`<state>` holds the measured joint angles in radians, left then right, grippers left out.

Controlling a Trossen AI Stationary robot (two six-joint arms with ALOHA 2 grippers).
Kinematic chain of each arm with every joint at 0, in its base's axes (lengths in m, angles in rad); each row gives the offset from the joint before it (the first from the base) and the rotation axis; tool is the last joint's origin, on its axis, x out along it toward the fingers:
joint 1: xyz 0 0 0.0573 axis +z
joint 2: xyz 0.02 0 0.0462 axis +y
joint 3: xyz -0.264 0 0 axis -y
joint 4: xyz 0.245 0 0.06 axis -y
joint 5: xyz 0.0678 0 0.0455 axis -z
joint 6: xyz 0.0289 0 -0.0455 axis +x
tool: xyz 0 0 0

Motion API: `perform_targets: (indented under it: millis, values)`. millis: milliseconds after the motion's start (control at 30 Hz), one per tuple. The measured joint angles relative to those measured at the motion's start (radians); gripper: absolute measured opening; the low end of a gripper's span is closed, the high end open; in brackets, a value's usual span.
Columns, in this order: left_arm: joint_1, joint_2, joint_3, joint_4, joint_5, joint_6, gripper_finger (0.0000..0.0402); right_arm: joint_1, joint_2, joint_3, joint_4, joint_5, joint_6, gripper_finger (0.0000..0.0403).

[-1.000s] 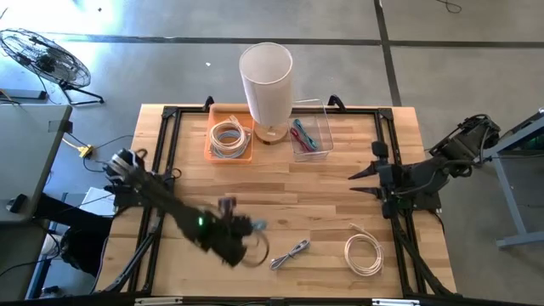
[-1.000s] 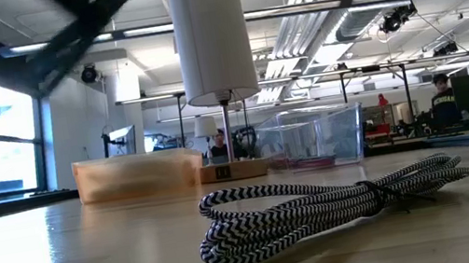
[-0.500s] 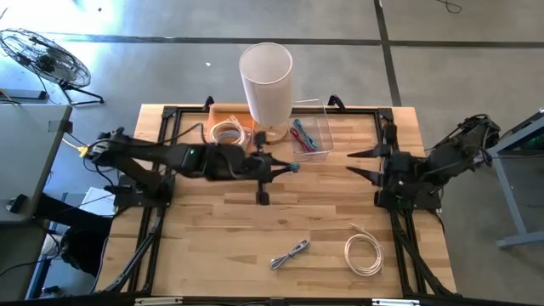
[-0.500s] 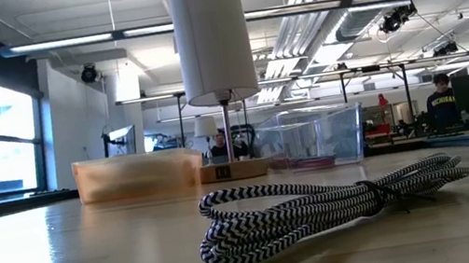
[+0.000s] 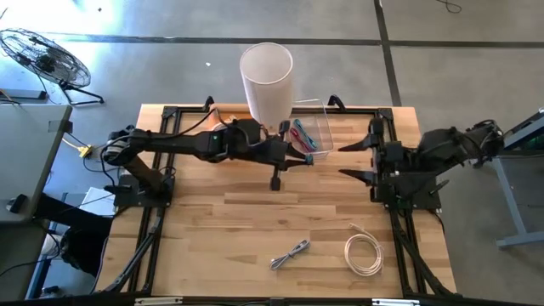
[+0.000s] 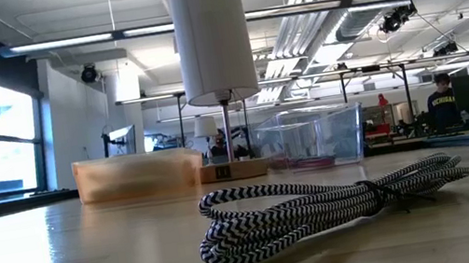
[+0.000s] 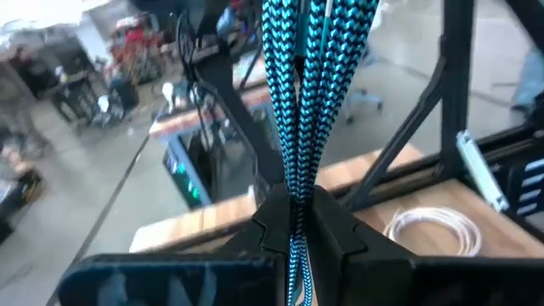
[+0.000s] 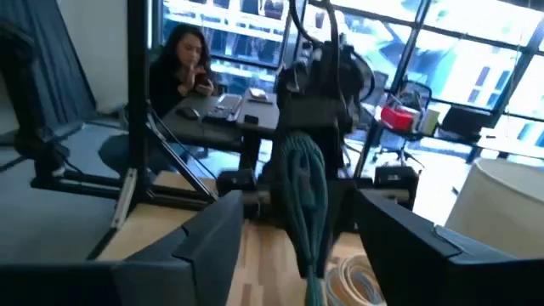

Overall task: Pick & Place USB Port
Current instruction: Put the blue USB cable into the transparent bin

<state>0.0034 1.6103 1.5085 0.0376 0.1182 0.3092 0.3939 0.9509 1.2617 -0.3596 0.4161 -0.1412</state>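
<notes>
My left gripper (image 5: pixel 297 158) reaches level across the far half of the table and stops just in front of the clear container (image 5: pixel 318 126). It is shut on a blue braided cable bundle (image 7: pixel 310 85). The right wrist view shows this bundle (image 8: pixel 304 200) standing up from the left gripper. My right gripper (image 5: pixel 350 161) stands open at the table's right side. It points level at the bundle and has nothing between its fingers. A black-and-white braided cable (image 5: pixel 290 253) lies near the front edge. My left gripper pinches the blue cable's bundled strands (image 7: pixel 295 200) between its two fingers, several strands together. The fingers come in level from the table's left. Most of the bundle rises above them in the right wrist view (image 8: pixel 308 229), clear of the table.
A white lamp (image 5: pixel 267 81) stands at the far middle. An orange tray (image 5: pixel 223 114) lies to its left, partly under my left arm. The clear container holds red and teal cables. A white cable coil (image 5: pixel 364 253) lies at the near right. Black frame rails run along both table sides.
My left gripper has swung from the table's near left up and toward the far right, to the clear container. It has turned from pointing down to level and carried the blue cable clear of the table. My right gripper has tipped up and opened wider.
</notes>
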Motion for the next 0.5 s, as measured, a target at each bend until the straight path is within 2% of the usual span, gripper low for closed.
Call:
perform_targets:
  millis: [133, 500]
  values:
    - [0.006, -0.001, 0.002, 0.028, 0.030, 0.000, 0.0012, -0.052, 0.038, 0.000, -0.002, -0.027, 0.002, 0.0235]
    - [0.010, -0.001, 0.002, 0.015, 0.050, 0.001, 0.0014, -0.170, 0.160, 0.000, 0.060, -0.205, -0.023, 0.0236]
